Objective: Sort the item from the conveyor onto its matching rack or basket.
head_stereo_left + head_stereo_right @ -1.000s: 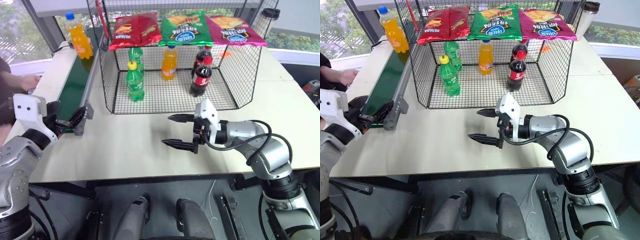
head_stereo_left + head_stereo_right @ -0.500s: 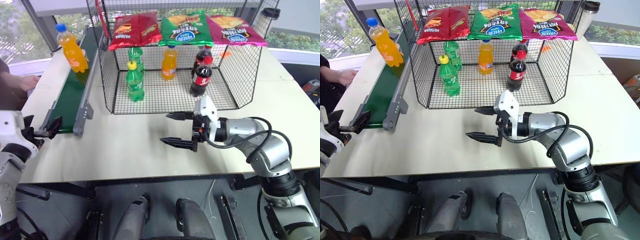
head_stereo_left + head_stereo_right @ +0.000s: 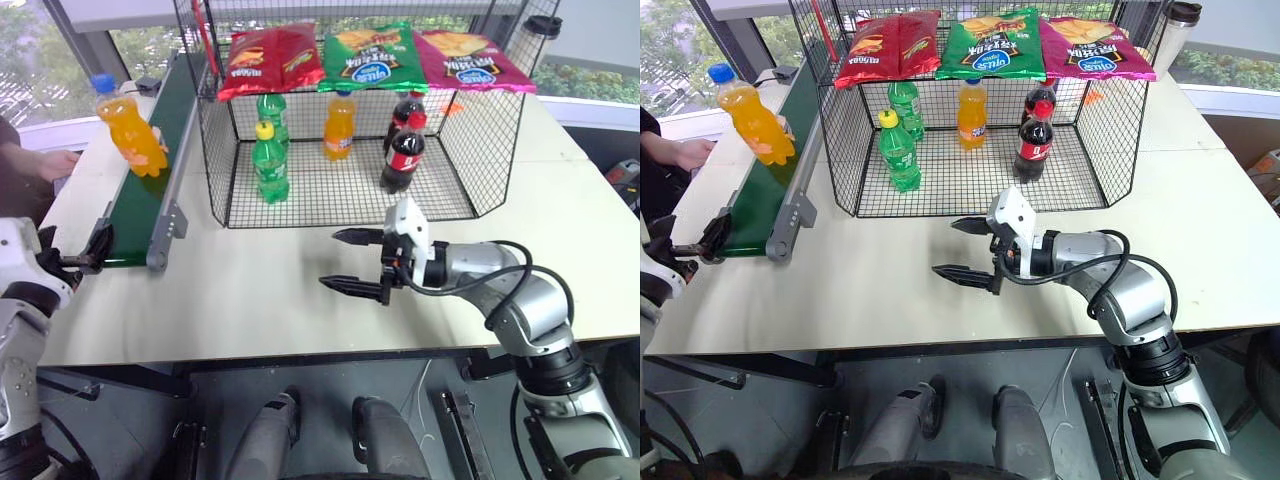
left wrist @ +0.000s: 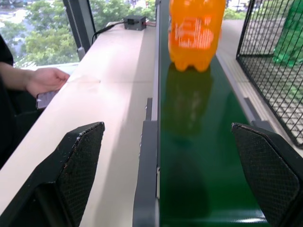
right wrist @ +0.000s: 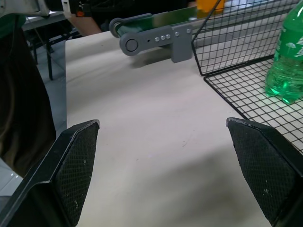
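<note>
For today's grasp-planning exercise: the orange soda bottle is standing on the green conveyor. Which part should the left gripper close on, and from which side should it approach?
Grip the orange soda bottle around its mid body, probably just below the label, approaching level from the belt's near end, where the open left gripper waits. It stands nearly upright on the conveyor, and the side rails hinder sideways approaches.

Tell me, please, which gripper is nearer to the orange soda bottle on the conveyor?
Left. The left gripper waits open at the conveyor's near end, facing the orange soda bottle up the belt. The right gripper hangs open over the table in front of the wire cage.
</note>
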